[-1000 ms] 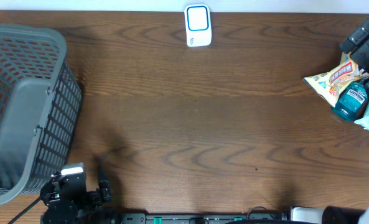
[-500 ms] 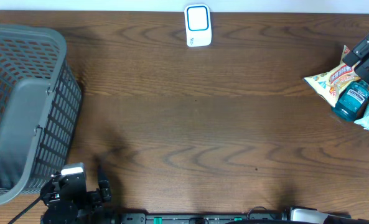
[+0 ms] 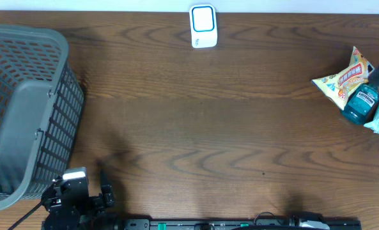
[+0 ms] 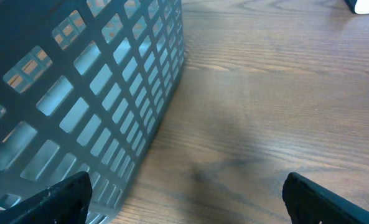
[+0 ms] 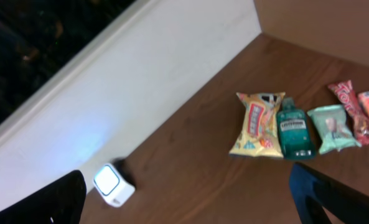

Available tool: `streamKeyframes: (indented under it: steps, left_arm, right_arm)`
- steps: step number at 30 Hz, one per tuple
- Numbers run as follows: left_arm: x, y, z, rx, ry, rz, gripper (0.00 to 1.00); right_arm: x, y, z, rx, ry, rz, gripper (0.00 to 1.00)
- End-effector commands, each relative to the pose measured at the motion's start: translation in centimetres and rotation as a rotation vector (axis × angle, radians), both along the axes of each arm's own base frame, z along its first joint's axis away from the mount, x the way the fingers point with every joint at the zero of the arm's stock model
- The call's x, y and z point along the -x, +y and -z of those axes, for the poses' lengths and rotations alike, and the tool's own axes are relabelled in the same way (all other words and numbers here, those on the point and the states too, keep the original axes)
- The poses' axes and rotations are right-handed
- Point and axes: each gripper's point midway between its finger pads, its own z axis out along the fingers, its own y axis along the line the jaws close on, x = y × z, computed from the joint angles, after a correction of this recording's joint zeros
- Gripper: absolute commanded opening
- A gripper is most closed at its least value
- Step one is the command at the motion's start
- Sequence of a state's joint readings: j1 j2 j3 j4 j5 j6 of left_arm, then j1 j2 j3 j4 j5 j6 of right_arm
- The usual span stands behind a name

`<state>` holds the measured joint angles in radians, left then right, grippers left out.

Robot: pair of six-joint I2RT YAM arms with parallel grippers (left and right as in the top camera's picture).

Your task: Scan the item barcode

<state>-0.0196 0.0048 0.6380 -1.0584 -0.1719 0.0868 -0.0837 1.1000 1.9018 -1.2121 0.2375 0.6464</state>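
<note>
Care looked needed: the right tool (image 5: 190, 208), wide open and empty, would have to straddle the green bottle (image 5: 294, 129) at three o'clock squarely; the left tool (image 4: 187, 205) gaped empty too.

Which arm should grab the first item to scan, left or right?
Right. The snack bag and mouthwash bottle lie on the right side, in the right gripper's own camera view, with its jaws open. The left gripper, also open, sits by the basket on the opposite side.
</note>
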Motion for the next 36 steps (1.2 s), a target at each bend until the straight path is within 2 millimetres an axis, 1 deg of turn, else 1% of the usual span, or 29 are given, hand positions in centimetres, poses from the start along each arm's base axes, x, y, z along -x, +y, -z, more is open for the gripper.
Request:
streamKeyframes:
  steps: [1, 4, 7, 13, 17, 20, 24, 27, 31, 33, 36]
  left_arm:
    - [0.1, 0.3, -0.2, -0.018, -0.002, -0.008, 0.98]
    - [0.1, 0.3, -0.2, -0.018, -0.002, -0.008, 0.98]
    - [0.1, 0.3, -0.2, -0.018, -0.002, -0.008, 0.98]
    - [0.1, 0.3, -0.2, -0.018, -0.002, -0.008, 0.98]
    - [0.1, 0.2, -0.2, -0.018, -0.002, -0.007, 0.98]
    - [0.1, 0.2, -0.2, -0.018, -0.002, -0.007, 0.98]
    - [0.1, 0.2, -0.2, -0.018, -0.002, -0.007, 0.98]
    - [0.1, 0.3, -0.2, -0.018, -0.002, -0.008, 0.98]
    - [0.1, 0.3, -0.2, -0.018, -0.002, -0.008, 0.98]
    - [0.1, 0.2, -0.2, -0.018, -0.002, -0.007, 0.98]
    - [0.1, 0.3, -0.2, -0.018, -0.002, -0.008, 0.98]
  right_arm:
    - [0.6, 0.8, 2.2, -0.027, -0.013, -0.036, 0.99]
    - [1.4, 2.0, 3.9, -0.041, -0.070, -0.093, 0.99]
    - [2.4, 2.8, 6.1, -0.042, -0.128, -0.133, 0.99]
    - [4.6, 3.0, 12.0, -0.034, -0.195, -0.140, 0.99]
    - [5.1, 3.0, 15.5, -0.028, -0.243, -0.140, 0.99]
    - [4.9, 3.0, 17.6, -0.021, -0.298, -0.142, 0.99]
    - [4.0, 3.1, 20.1, -0.010, -0.389, -0.150, 0.99]
    - [2.9, 3.8, 21.0, 0.042, -0.460, -0.209, 0.99]
    - [1.5, 4.9, 21.5, 0.144, -0.542, -0.290, 0.99]
    - [1.1, 4.9, 22.1, 0.169, -0.558, -0.288, 0.99]
    - [0.6, 4.2, 23.8, 0.179, -0.538, -0.253, 0.99]
